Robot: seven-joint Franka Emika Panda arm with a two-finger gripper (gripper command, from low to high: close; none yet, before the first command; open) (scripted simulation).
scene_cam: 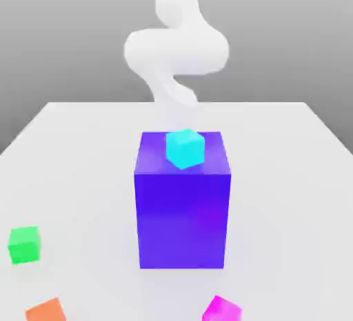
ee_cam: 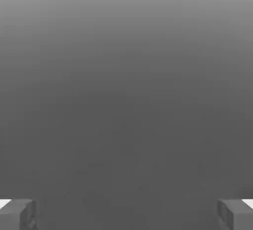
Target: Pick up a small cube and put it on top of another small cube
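Nearest you in the exterior view, at the front edge of the white table, sits the magenta cube, toward the exterior view's right, with an orange cube toward the left. Just behind the orange one you find the green cube — well apart from the magenta cube, both resting on the table. Farther back, at the middle, you see the big blue block with a cyan cube on its top face. Beyond the block the white arm rises, far from both small cubes. On the hand view, your gripper stands spread wide — its two grey fingertips at opposite edges, nothing between them, holding and touching nothing.
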